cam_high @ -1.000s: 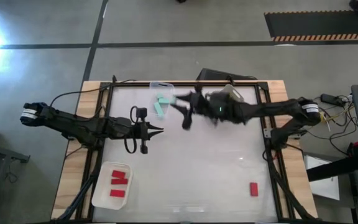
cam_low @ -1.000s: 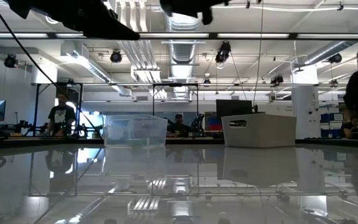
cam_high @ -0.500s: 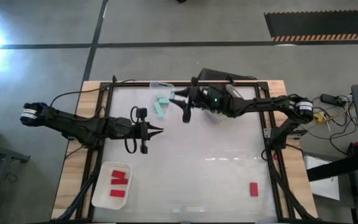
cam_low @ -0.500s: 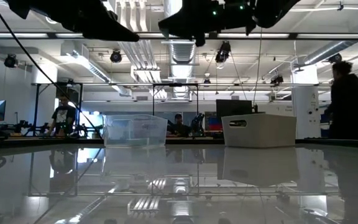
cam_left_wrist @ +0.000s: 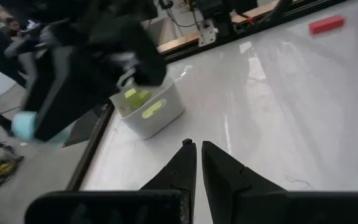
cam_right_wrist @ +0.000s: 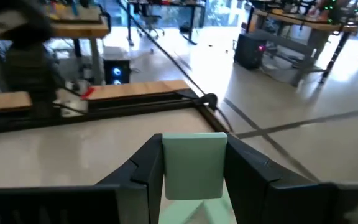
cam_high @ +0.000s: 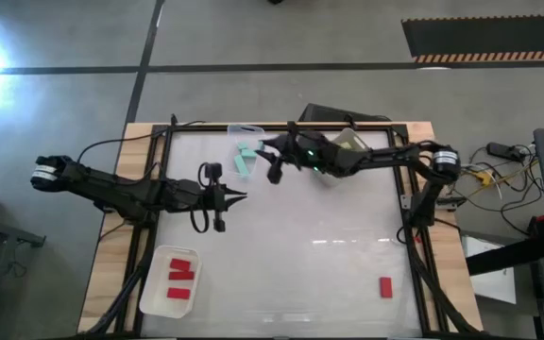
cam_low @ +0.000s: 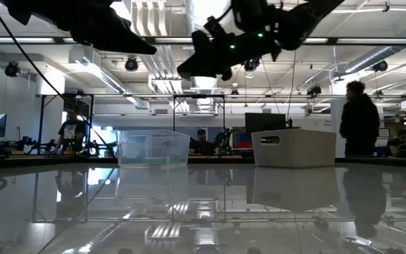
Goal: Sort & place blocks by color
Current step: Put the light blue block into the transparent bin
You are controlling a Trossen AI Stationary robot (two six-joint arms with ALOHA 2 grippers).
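Where a second ago sat over the middle of the desk's far half, now further toward the far left: right gripper (cam_high: pixel 265 149), reached out to the edge of the clear tray (cam_high: pixel 246 151) holding mint blocks (cam_high: pixel 245 162). In the low view, hung lower than before and high above the glossy desk (cam_low: pixel 203 212), in front of the same tray. Clamped between the right jaws, seen from the right wrist: one mint-teal block (cam_right_wrist: pixel 194 165), upright, its flat face filling the gap, both fingers (cam_right_wrist: pixel 143 171) pressed to its sides.

Unmoved since the earlier frames: left gripper (cam_high: pixel 242 197), parked over the desk's left-centre, jaws drawn nearly together with only a thin slit between the tips and nothing in them, as the left wrist view shows (cam_left_wrist: pixel 196 147).

Beyond those tips in the same view: a white bin (cam_left_wrist: pixel 148 110) with yellow-green blocks (cam_left_wrist: pixel 143 104) inside, and a blurred dark arm carrying something mint at its end.

Elsewhere, as before: three red blocks (cam_high: pixel 179 275) lying in the white tray (cam_high: pixel 157 283) at the near left, and a lone red block (cam_high: pixel 385 286) flat on the desk at the near right, well apart from both grippers.

Different in the room behind: a person (cam_low: pixel 359 123) standing further left than half a second ago.
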